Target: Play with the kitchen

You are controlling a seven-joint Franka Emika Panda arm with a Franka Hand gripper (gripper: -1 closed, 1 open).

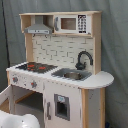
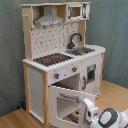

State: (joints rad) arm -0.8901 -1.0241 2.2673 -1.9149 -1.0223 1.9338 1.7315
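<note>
kitchen [image 2: 60, 60] | oven door [image 2: 67, 106] swung open, cupboard shut | gripper [image 2: 89, 111] low beside door, grip state unclear | knobs, sink, microwave seemingly untouched

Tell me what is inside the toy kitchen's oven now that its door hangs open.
In the second exterior view the oven door hangs open below the knobs, showing a shadowed cavity with nothing visible inside. The door hides its lower part. The gripper sits beside the door.
</note>
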